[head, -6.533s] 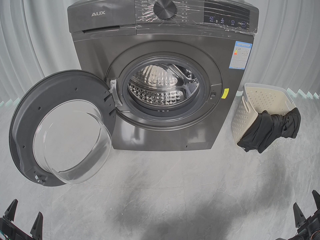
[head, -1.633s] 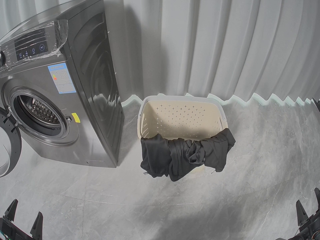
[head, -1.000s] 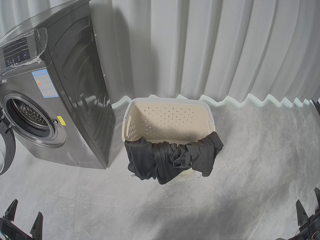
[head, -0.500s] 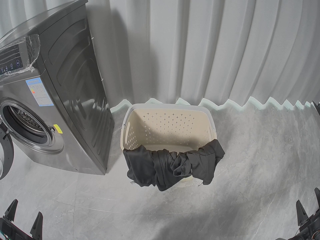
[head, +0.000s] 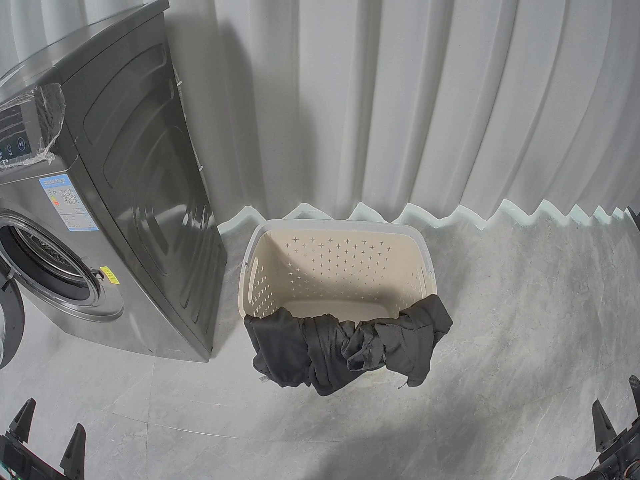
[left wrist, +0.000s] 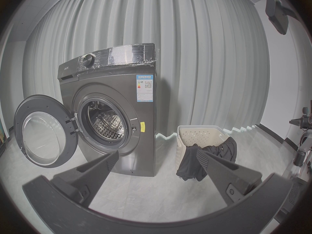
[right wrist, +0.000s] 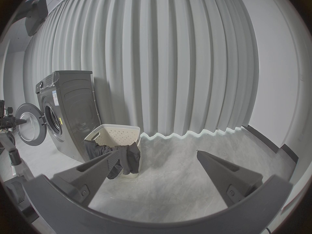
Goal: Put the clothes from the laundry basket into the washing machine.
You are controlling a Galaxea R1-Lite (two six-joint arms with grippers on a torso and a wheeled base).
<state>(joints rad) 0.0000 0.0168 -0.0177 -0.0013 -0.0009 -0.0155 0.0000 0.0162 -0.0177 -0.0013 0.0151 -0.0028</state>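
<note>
While clothes [head: 333, 349] drape the laundry basket [head: 333, 225] rim, left hand [head: 53, 416] wide, right hand [head: 614, 395] wide, both empty

Bare floor [head: 220, 401] lies in front of the laundry basket [head: 333, 268], whose top is open. Dark clothes [head: 340, 348] drape over its near rim. The washing machine [head: 147, 188] stands just beside the basket's left wall, its door [left wrist: 42, 130] swung wide, drum opening [left wrist: 104, 124] unblocked. A curtain [head: 400, 101] closes the back.
</note>
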